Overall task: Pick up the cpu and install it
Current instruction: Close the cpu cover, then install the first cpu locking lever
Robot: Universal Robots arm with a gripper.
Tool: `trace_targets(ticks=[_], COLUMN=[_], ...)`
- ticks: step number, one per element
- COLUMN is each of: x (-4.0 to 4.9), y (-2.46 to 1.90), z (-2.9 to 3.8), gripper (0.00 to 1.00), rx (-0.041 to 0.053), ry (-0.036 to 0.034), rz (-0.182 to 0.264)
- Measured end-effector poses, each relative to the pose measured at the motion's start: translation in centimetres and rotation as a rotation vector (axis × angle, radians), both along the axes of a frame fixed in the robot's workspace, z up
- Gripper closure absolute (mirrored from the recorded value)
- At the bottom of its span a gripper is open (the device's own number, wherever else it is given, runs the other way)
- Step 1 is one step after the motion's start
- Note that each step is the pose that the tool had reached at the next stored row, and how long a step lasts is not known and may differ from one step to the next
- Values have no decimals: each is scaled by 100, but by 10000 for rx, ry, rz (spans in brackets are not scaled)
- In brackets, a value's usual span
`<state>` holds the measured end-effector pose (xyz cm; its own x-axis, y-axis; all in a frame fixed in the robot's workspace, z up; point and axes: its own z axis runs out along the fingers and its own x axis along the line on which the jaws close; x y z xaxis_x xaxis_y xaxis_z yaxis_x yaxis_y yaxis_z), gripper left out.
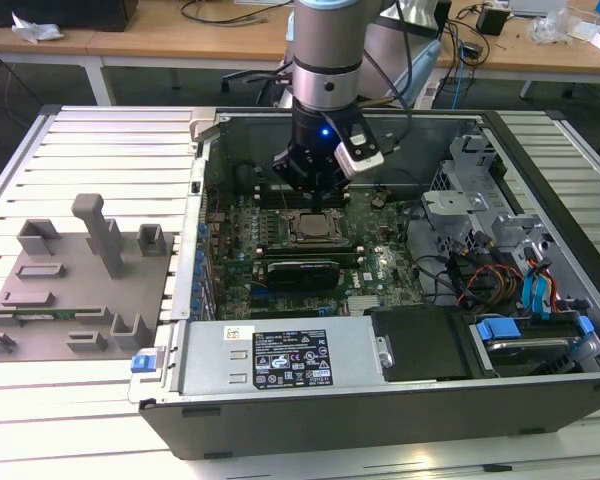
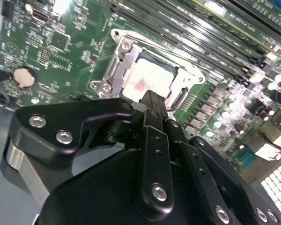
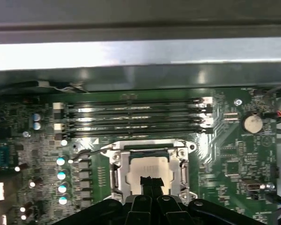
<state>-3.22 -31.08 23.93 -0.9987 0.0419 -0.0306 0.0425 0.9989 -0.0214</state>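
One: Little to fear from the grey tray [image 1: 40,300] at the exterior view's left, since it sits well apart from the work. What could go wrong in the middle of the frame, inside the computer case [image 1: 380,425]?

Two: The gripper [image 1: 317,200] hangs over the socket frame [image 1: 288,238] at the centre. Its jaws are closed together and hold nothing. I judge that a push from those tips on a skewed chip could bend the socket's contacts.

One: Where is the cpu [image 3: 147,166]?

Two: It lies flat inside the frame, pale top up. In both wrist views the closed tips stand over one edge of it. Whether they touch it I cannot tell.

One: And further right?

Two: A sideways drag could scratch the chip's top or catch the memory slots [image 3: 131,117] just beside the frame. The cables [image 1: 480,280] toward the exterior view's right are well apart.
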Motion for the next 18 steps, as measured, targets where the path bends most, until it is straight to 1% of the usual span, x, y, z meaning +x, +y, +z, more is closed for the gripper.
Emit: trace_targets(ticks=[1,2,4,9,18], x=[29,36,38,38,38], y=[0,-4,-39,-39,-39], z=[0,0,0,39,48], gripper=[89,89,89,89,89], rx=[0,1,0,0,0], ry=[0,0,1,0,0], rz=[1,1,0,0,0])
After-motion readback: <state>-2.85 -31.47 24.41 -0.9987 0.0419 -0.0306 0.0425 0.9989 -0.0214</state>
